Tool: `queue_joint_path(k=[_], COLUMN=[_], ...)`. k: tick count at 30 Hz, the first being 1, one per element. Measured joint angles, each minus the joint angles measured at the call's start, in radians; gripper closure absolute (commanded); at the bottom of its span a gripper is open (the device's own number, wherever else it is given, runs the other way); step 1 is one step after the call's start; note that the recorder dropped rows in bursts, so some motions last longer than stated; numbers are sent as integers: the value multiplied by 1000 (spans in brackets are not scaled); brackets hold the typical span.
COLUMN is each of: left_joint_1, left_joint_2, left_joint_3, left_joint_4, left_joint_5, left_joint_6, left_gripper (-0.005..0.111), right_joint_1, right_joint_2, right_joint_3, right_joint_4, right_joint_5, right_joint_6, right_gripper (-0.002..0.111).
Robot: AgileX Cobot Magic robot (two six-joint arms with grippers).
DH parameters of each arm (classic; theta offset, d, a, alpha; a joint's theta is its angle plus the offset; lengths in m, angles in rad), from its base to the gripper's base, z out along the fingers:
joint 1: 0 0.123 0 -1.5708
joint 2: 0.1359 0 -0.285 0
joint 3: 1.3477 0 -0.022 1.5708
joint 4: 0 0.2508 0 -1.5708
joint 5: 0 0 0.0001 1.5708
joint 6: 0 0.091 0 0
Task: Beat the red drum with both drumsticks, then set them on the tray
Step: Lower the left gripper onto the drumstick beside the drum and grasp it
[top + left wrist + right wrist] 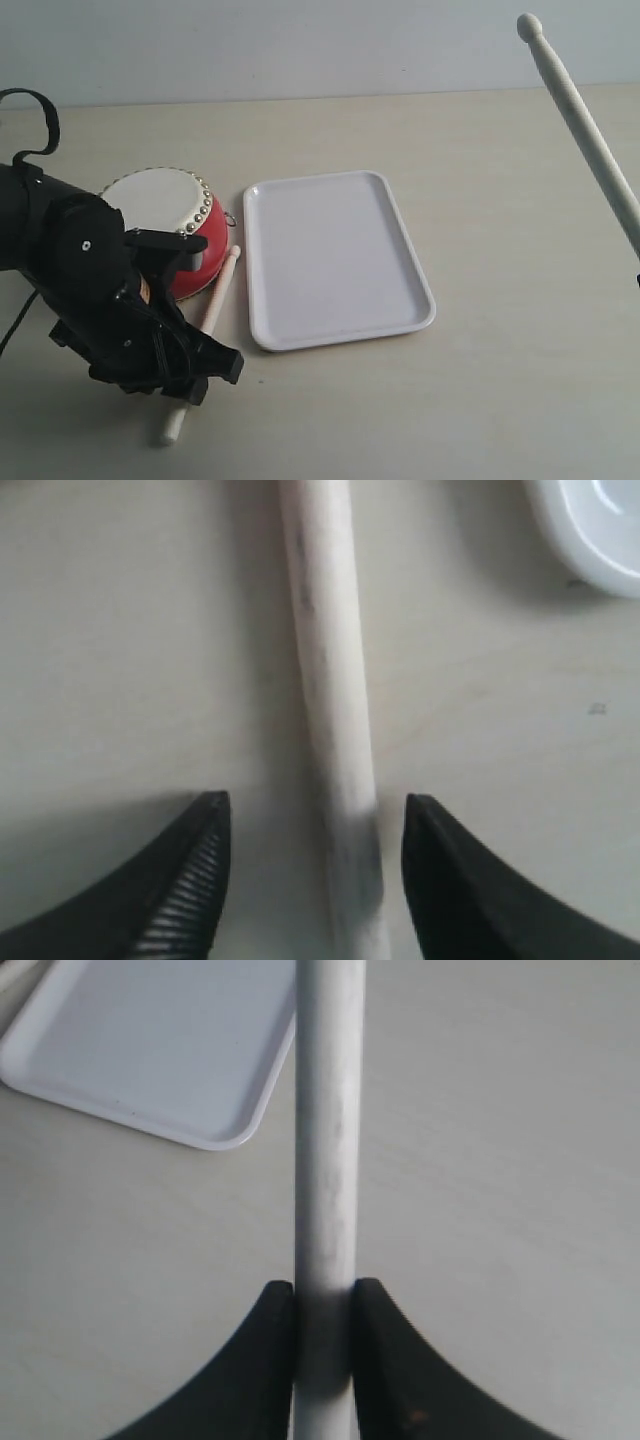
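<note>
The red drum (175, 215) with its cream skin stands left of the white tray (335, 258). One drumstick (205, 325) lies on the table between drum and tray, tip towards the drum. My left gripper (316, 805) is open and straddles this drumstick (330, 680), its fingers apart from the wood on both sides. In the exterior view the black left arm (110, 300) hides the stick's middle. The other drumstick (585, 120) is held up at the far right, tip high. My right gripper (325, 1290) is shut on that drumstick (328, 1120).
A corner of the tray (590, 535) shows in the left wrist view, and part of the tray (150, 1050) lies beyond the raised stick in the right wrist view. The pale table (500, 380) stretches to a back edge against a grey wall.
</note>
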Motion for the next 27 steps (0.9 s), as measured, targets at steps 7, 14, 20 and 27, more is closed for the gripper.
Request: queue_joint_path(k=[7,14,20,27], left_joint_1=[-13,-13,-13,-13], left_joint_2=[13,14,15,11], left_joint_3=[-1,-1,-1,-1], left_joint_4=[9,6,2,2], left_joint_5=[0,0,0,-2], left_joint_6=[-4,-2,9,-1], left_gripper=[68,95,107,107], right_joint_1=[0,0,0,0], right_joint_2=[0,0,0,0], right_joint_3=[0,0,0,0], right_joint_4=[0,0,1,2], right_joint_5=[0,0,0,0], right_joint_6=[0,0,-2,-2], right_gripper=[108,108,108,108])
